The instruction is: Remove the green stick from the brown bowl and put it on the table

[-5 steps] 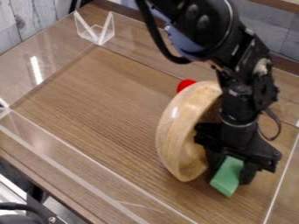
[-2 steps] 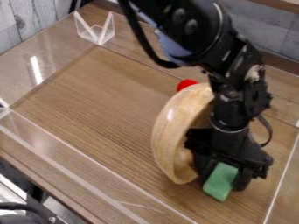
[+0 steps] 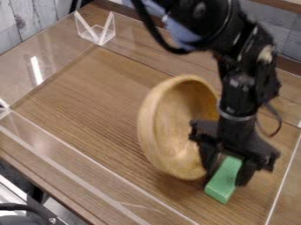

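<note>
**Pincer holds the green stick just off the bowl's rim**

The pincer [image 3: 234,167] points straight down at the right of the view, its black fingers [image 3: 252,164] closed partway around the upper end of the green stick [image 3: 226,182]. The stick lies flat on the wood.

At far left, the clear acrylic wall [image 3: 35,132] runs along the near edge of the desk [image 3: 88,97], with a glare patch on the panel. A small clear V-shaped acrylic piece [image 3: 97,29] stands at the back left corner. The wood-grain surface stretches bare through the middle.

Right of centre, the brown bowl [image 3: 171,123] is tipped up on its edge, its hollow facing toward the camera, grain and thick rim plainly visible. Its right rim sits just beside the pincer and the stick, which is outside the bowl, below its lower right edge. The black arm [image 3: 230,44] rises behind the bowl to the top of the view.
</note>
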Robot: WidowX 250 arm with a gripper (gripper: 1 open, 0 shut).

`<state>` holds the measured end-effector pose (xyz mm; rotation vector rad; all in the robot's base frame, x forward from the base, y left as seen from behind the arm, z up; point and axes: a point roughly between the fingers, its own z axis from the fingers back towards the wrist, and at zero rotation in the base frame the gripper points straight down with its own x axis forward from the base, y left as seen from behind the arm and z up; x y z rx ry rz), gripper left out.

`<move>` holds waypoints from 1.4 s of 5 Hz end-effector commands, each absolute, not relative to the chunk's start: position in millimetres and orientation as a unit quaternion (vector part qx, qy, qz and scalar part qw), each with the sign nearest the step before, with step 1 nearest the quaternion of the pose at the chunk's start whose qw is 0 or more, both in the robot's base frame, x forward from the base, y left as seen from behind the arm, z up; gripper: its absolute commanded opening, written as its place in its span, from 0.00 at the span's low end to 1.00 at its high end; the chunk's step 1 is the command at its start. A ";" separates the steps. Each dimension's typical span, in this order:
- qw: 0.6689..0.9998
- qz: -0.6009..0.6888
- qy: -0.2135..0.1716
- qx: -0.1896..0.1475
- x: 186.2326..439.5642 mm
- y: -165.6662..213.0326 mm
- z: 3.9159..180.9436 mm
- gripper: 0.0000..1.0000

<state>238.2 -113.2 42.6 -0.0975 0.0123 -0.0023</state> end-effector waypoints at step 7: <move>0.994 -0.085 0.009 -0.065 238.5 -128.7 92.0 0.00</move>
